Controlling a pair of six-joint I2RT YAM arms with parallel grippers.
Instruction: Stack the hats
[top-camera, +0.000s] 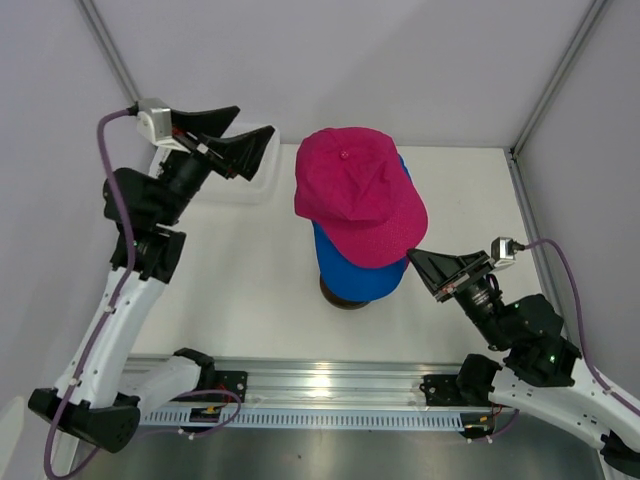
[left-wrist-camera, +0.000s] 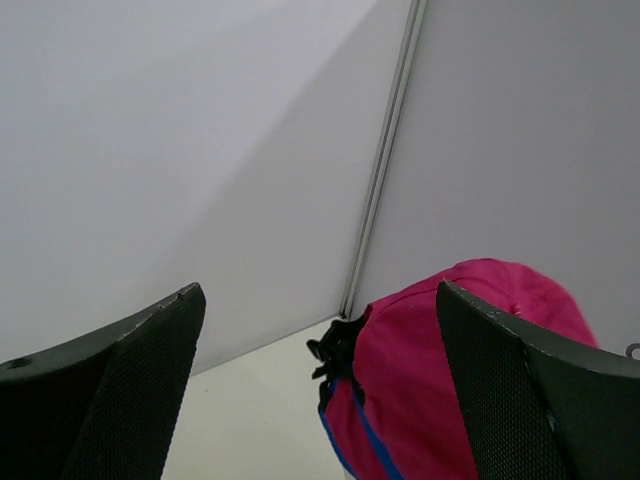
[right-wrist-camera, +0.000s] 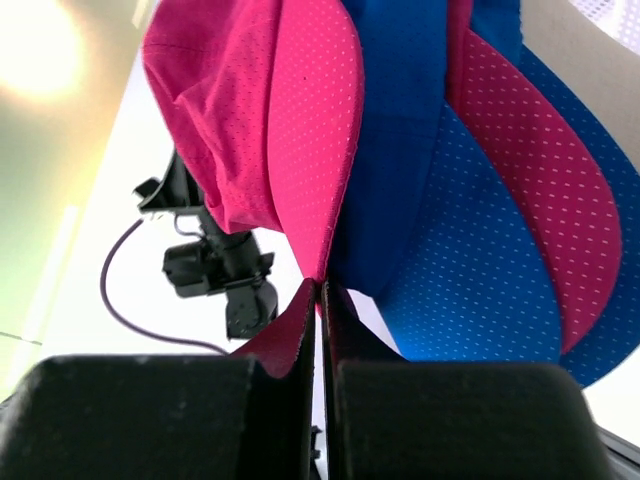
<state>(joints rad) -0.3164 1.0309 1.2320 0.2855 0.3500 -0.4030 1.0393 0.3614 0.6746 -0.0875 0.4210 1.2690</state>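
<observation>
While right claw (top-camera: 414, 256) pinches brim edge of top pink hat (top-camera: 355, 190), left claw (top-camera: 252, 124) gapes empty, well apart.

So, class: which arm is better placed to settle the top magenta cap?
Right: its jaws are shut on the brim of the magenta cap; the left jaws stand open by the white basket.

Count, wrist view: at least 2 pink hats (right-wrist-camera: 300, 120), at least 2 blue hats (right-wrist-camera: 400, 130), one stack; a bit of white lattice (top-camera: 252, 192) at top right
</observation>
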